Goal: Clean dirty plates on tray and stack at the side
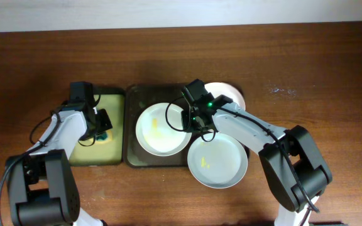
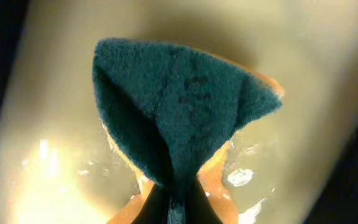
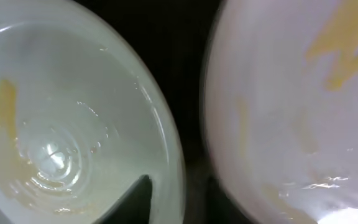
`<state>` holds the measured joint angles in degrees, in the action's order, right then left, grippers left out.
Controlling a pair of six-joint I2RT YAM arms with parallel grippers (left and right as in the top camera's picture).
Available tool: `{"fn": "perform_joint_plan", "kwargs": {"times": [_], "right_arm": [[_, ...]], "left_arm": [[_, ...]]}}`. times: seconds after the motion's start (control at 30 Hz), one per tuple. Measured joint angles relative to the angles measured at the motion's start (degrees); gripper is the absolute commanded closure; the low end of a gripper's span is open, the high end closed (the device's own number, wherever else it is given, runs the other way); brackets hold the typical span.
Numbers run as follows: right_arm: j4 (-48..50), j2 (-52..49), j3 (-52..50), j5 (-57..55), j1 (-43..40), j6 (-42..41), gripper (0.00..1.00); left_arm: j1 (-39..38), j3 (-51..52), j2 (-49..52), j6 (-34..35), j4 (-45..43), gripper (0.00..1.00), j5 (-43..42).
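Observation:
The dark brown tray (image 1: pixel 134 94) lies mid-table. One white plate (image 1: pixel 163 135) with yellow smears lies on its left half. A second plate (image 1: pixel 222 164) with a small yellow smear overhangs the tray's front right corner. A third plate (image 1: pixel 230 93) at the back right is partly hidden by my right arm. My right gripper (image 1: pixel 201 129) is between the first two plates. In the right wrist view its fingers (image 3: pixel 176 193) sit on either side of the wet plate's rim (image 3: pixel 73 124), with the smeared plate (image 3: pixel 291 112) beside it. My left gripper (image 1: pixel 99 130) is shut on a green sponge (image 2: pixel 179 106).
A smaller black tray with yellow lining (image 1: pixel 115 100) stands left of the brown tray. The sponge hangs over its wet lining (image 2: pixel 328 74). Bare wooden table (image 1: pixel 332 75) surrounds both trays.

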<state>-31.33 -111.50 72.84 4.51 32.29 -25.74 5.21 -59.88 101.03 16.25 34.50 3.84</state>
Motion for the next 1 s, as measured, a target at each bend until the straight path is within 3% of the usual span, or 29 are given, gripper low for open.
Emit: {"fn": "perform_joint_plan", "kwargs": {"times": [0.1, 0.17, 0.33, 0.4, 0.47, 0.5, 0.53, 0.57, 0.67, 0.8, 1.0], "right_arm": [[-0.13, 0.00, 0.00, 0.09, 0.00, 0.00, 0.62], [-0.11, 0.00, -0.11, 0.00, 0.00, 0.02, 0.75], [-0.11, 0.00, -1.07, 0.04, 0.00, -0.04, 0.96], [-0.26, 0.00, -1.07, 0.04, 0.00, -0.15, 0.96], [-0.28, 0.00, -1.07, 0.04, 0.02, -0.42, 0.80], [-0.48, 0.00, -1.07, 0.00, 0.00, -0.17, 0.80], [-0.79, 0.00, -1.07, 0.04, 0.00, -0.22, 0.91], [-1.20, 0.00, -1.07, 0.04, 0.00, -0.20, 0.96], [0.15, 0.00, -1.07, 0.04, 0.00, -1.01, 0.96], [1.99, 0.00, -1.14, 1.86, 0.00, -2.97, 0.96], [2.23, 0.00, -1.18, 5.53, -1.18, -3.19, 0.96]], "left_arm": [[0.00, -1.90, -5.90, 0.00, 0.94, 1.00, 0.04], [0.00, -2.91, -12.70, 0.00, 0.61, 1.00, 1.07], [0.00, -3.26, -23.80, -2.32, -0.42, 1.00, 5.22], [0.00, -3.26, -23.78, -3.98, -1.51, 1.00, 5.49], [0.00, -3.26, -23.78, -6.25, -2.40, 1.00, 5.66], [0.00, -3.26, -23.78, -6.45, -1.99, 1.00, 5.68], [0.00, -3.26, -23.67, -6.64, -1.46, 1.00, 5.66], [0.00, -3.26, -22.97, -8.07, -0.66, 1.00, 5.35], [0.00, -6.93, -15.93, -9.81, 5.73, 1.00, 3.45], [0.00, -29.20, -0.24, -11.13, 26.49, 1.00, -1.20], [0.00, -32.79, 3.89, -11.82, 30.91, 1.00, -2.29]]}}
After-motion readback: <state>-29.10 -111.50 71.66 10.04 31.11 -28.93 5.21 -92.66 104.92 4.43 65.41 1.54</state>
